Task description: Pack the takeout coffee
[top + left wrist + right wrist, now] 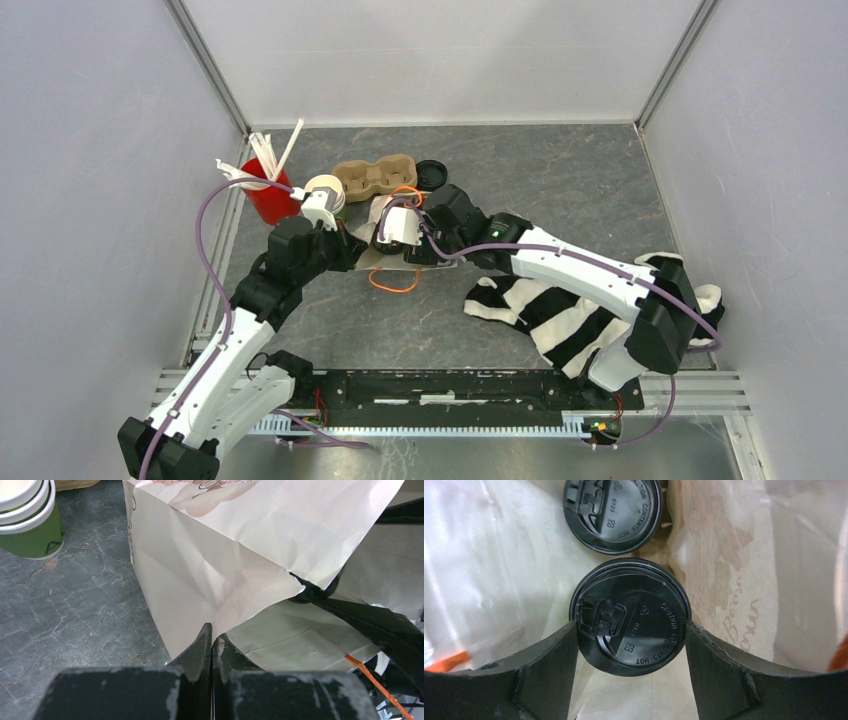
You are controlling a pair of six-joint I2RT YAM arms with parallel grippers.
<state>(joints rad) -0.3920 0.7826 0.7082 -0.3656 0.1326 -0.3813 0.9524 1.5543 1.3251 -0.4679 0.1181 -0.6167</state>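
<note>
Takeout coffee (630, 605): both cups down inside the paper bag (200, 570), only the black lids (614, 530) visible, bodies hidden beneath. Far cup (613, 512) deeper in the bag, upright by the look of its lid. Near cup (644, 630) just beside it, flanked by right gripper (630, 632): fingers wide apart, one touching each side of the lid rim, so reads as a grip, not yet a release. Left gripper (212, 635) clamped fully closed on the bag's edge, holding the mouth open. Probably the set-down step. To do it well: lower until base seated flat on bag floor, no tilt; open both fingers evenly; retract straight up, clear of lid rims and paper walls; hold the mouth pinched until out.
</note>
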